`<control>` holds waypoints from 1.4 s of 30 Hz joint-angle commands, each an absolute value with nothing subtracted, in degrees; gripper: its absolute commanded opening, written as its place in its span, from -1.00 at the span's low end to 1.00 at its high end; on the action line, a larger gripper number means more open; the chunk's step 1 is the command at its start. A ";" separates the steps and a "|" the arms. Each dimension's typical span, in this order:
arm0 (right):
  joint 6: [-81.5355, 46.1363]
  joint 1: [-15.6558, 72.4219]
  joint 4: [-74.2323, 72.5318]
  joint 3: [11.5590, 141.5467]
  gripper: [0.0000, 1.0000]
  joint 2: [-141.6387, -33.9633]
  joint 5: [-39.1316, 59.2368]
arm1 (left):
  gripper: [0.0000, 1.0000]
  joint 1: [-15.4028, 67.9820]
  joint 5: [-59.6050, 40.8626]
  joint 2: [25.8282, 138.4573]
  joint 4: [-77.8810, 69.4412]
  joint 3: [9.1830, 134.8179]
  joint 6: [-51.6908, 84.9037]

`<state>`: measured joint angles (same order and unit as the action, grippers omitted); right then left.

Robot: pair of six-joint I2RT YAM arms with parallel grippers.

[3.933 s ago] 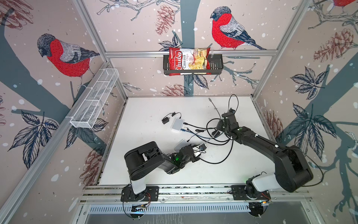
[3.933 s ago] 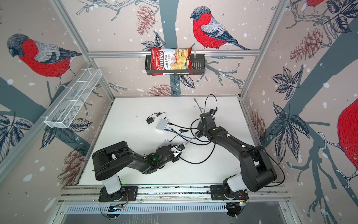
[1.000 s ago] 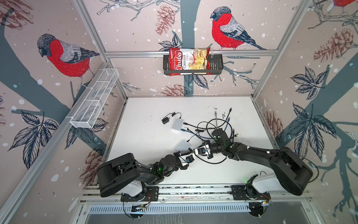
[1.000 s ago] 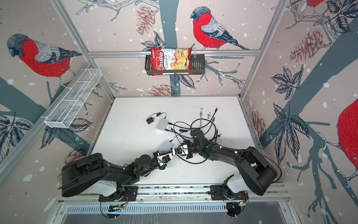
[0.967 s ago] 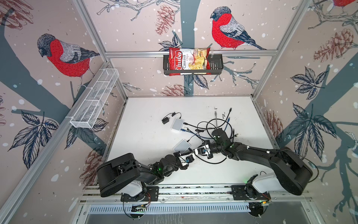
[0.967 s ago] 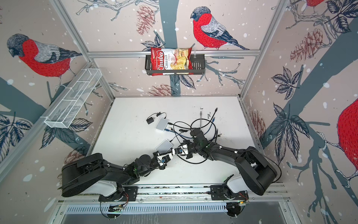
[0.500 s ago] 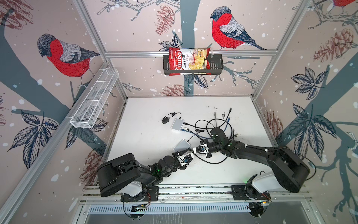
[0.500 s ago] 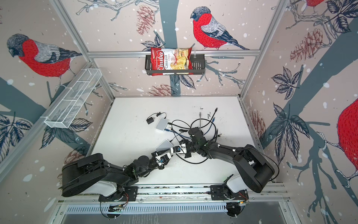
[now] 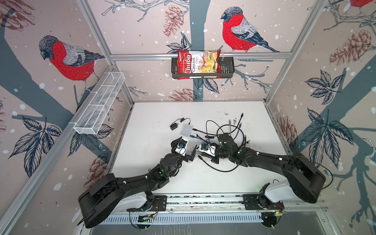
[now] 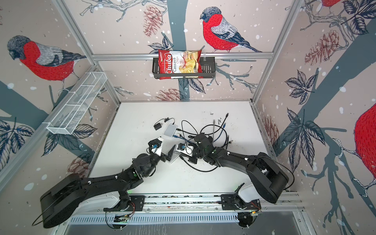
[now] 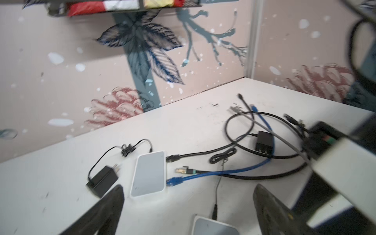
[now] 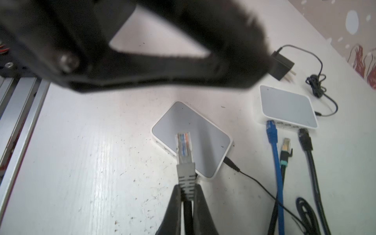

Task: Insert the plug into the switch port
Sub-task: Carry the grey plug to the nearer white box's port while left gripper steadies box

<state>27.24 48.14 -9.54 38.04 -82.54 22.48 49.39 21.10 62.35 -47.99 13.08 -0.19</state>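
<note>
Here, the right gripper (image 12: 187, 195) is pressed together on the grey boot of a network plug (image 12: 183, 148). It pinches just behind the clear connector body, and the cable runs back between its fingers. The plug is held above the white desk (image 12: 91, 162), with its tip showing over the grey top of the nearer switch (image 12: 205, 140); whether it touches that top cannot be told. The plug's long axis lies in line with the gripper's reach. Its contact end points away from the gripper, across the switch toward the left arm. Coloured wires show through its upward face, and no latch tab is seen. The left gripper (image 11: 188, 188) is spread wide and holds nothing, with a corner of that switch (image 11: 213, 225) showing between its fingers. A second switch (image 12: 289, 107) lies beyond, with a blue cable (image 12: 273, 150) and a black cable (image 12: 309, 154) ending at its edge. To insert well, the plug likely needs to drop to the height of the port row, which is not clearly visible here. It should meet the port square on, axis straight into the opening, tab on the matching side. The switch looks light and may slide, so bracing it with the left gripper would probably help before a slow, straight push.
</note>
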 commanded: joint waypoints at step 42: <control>-5.62 64.35 -14.05 37.35 -0.98 -92.81 -8.45 | 0.40 43.54 5.94 76.75 -35.19 16.02 24.25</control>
